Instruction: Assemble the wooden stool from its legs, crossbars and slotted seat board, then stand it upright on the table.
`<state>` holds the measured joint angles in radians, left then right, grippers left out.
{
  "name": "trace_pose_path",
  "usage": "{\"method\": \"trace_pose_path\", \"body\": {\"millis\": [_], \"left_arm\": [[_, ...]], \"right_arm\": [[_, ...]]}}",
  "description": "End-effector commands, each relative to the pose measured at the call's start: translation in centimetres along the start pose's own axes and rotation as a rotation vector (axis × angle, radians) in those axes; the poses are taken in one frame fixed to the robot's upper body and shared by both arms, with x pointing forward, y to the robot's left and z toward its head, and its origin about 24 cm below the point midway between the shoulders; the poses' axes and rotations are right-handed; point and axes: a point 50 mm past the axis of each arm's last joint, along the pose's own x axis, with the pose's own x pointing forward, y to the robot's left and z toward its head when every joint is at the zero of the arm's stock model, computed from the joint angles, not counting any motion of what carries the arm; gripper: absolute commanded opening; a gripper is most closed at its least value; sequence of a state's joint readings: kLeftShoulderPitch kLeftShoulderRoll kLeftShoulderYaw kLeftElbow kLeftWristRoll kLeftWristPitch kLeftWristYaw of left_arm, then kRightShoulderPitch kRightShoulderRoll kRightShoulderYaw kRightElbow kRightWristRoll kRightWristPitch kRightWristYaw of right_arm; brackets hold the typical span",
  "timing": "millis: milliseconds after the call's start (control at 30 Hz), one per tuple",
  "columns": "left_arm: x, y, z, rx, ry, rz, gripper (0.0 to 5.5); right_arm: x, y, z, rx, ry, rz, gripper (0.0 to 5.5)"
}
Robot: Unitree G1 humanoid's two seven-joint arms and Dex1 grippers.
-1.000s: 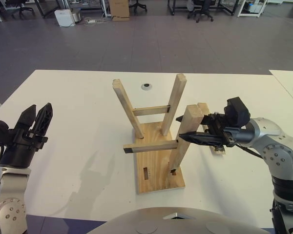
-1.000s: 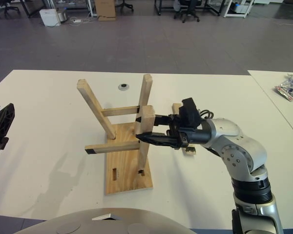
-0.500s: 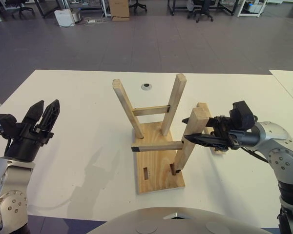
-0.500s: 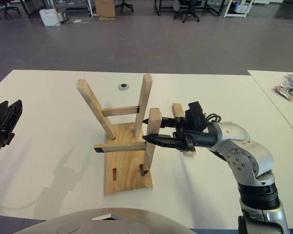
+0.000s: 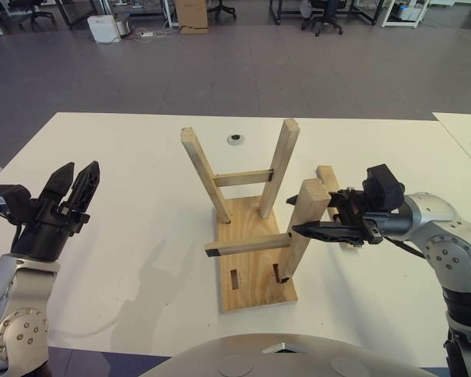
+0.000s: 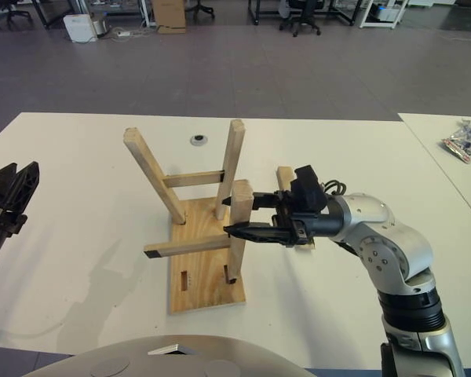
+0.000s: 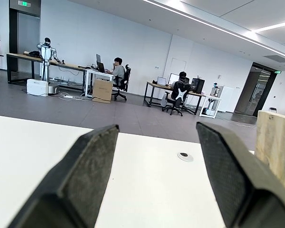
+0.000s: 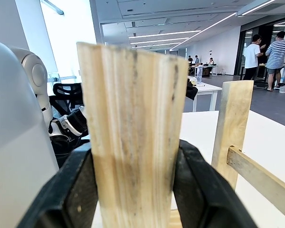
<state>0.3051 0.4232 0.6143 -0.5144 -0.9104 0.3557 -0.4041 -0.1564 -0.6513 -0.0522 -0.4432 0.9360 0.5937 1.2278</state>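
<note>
At the middle of the white worktop (image 5: pixel 125 236) the slotted seat board (image 5: pixel 259 292) lies flat. A far left leg (image 5: pixel 204 174) and a far right leg (image 5: pixel 279 166) stand at its far end, joined by a crossbar (image 5: pixel 242 178). The right gripper (image 5: pixel 300 214) is clamped on a third leg (image 5: pixel 296 250), which tilts with its foot at the board's near right slot (how deep it sits cannot be told). A second crossbar (image 5: pixel 247 245) juts from this leg toward the left. Another slot (image 5: pixel 235 279) lies just beside. A fourth leg (image 5: pixel 326 177) lies flat on the worktop behind that gripper. The left gripper (image 5: pixel 78 170) hangs about half open over the worktop's left side, holding nothing.
</note>
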Motion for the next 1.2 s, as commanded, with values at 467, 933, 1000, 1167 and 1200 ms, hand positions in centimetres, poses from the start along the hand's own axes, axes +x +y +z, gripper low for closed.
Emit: {"method": "trace_pose_path", "body": {"millis": [467,933,1000,1167,1200], "left_arm": [[0.4,-0.3,-0.4,0.000,-0.010,-0.011,3.00],[0.3,-0.4,-0.6,-0.005,-0.002,-0.009,3.00],[0.3,-0.4,-0.6,-0.007,-0.001,-0.008,3.00],[0.1,-0.4,-0.8,-0.010,-0.003,-0.002,3.00],[0.1,-0.4,-0.8,-0.010,-0.003,-0.001,3.00]], "right_arm": [[0.7,-1.1,-0.2,-0.051,0.015,0.035,2.05],[1.3,-1.3,0.4,-0.071,-0.027,0.049,2.05],[1.4,-1.3,0.5,-0.073,-0.033,0.048,2.05],[1.2,-1.4,0.4,-0.068,-0.022,0.051,2.05],[1.1,-1.3,0.4,-0.064,-0.016,0.052,2.05]]}}
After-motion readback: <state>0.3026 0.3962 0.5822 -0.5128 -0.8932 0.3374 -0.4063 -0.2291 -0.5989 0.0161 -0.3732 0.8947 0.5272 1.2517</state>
